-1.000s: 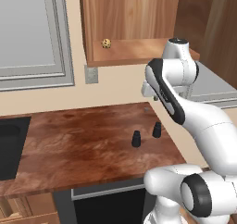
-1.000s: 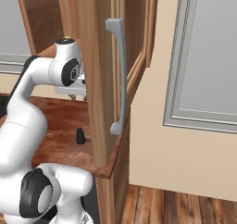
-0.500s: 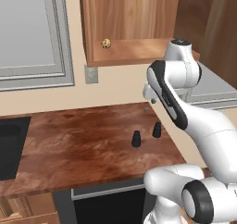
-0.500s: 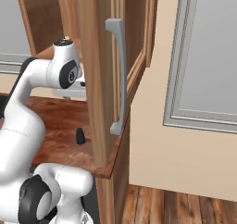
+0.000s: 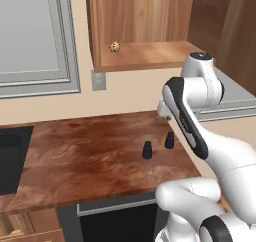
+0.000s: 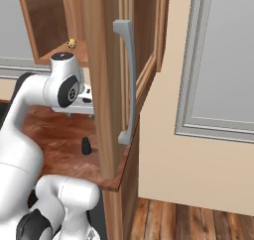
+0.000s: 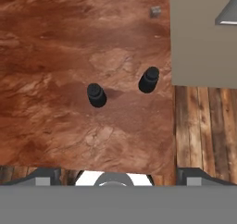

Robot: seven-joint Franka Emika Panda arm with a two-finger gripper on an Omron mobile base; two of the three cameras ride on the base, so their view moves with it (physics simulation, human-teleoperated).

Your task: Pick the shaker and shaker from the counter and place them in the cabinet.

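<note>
2 small black shakers stand upright on the reddish-brown marbled bench (image 5: 75, 156), near each other but apart, toward its right front corner. From the left base camera, the left shaker (image 5: 147, 150) sits slightly nearer the front edge than the right shaker (image 5: 169, 140), which is close to the bench's right edge. The hand camera looks down on both: the left shaker (image 7: 96, 95) mid-picture and the right shaker (image 7: 149, 79) just beside the bench's edge, with wooden floorboards (image 7: 203, 130) beyond that edge. From the right base camera, 1 shaker (image 6: 86, 146) shows on the bench, just left of the open cabinet door (image 6: 106, 80) with its grey handle (image 6: 127, 80).

Above the bench hangs the cabinet (image 5: 145, 31) of warm brown wood, standing open, its plain wooden shelf (image 5: 150, 53) bearing a tiny tan speckled ball (image 5: 114, 47) near its left end; neither shaker is on the shelf. The ball (image 6: 72, 43) is also seen from the right base camera.

The white arm (image 5: 195, 116) is bent high over the bench's right side, its wrist above the shakers and touching neither. The fingers are wide apart.

A grey panelled cabinet door (image 5: 35, 36) hangs to the left, a grey wall outlet (image 5: 98, 80) sits under the cabinet, and a dark sink (image 5: 10, 158) is set into the bench's left end.
</note>
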